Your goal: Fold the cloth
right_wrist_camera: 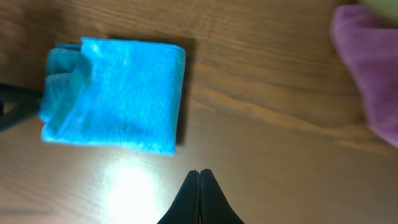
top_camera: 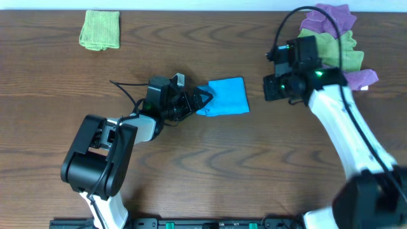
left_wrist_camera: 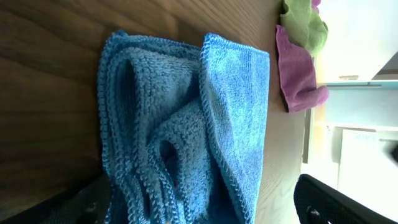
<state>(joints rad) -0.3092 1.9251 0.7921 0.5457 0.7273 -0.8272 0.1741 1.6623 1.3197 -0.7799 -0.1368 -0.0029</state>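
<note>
Position: the sky-blue cloth [top_camera: 224, 97] lies near the middle of the wooden table [top_camera: 254, 165], already doubled into a compact rectangle. In the right wrist view its right side is a clean fold, while its left end is bunched and uneven.

Tools: the left gripper [top_camera: 205, 98] sits at that bunched end with its jaws spread wide. Its wrist view shows the stacked hems lying between them, and I see nothing pinched. The right gripper [right_wrist_camera: 200, 180] has its fingers pressed together on nothing and hangs over bare wood, apart from the cloth's near edge.

Handling, in my judgement: the cloth is light, limp microfibre. The looped pile should give the pads good purchase, but the layers can slide over one another or spring open once released. It will not hold a shape when lifted by one point.

Recommended hold: at the stitched hems on the ruffled end, with all layers taken together at a corner.

Also present: a lime-green cloth [top_camera: 100, 30] at far left and a purple and green pile [top_camera: 334, 38] at far right, both well apart.
</note>
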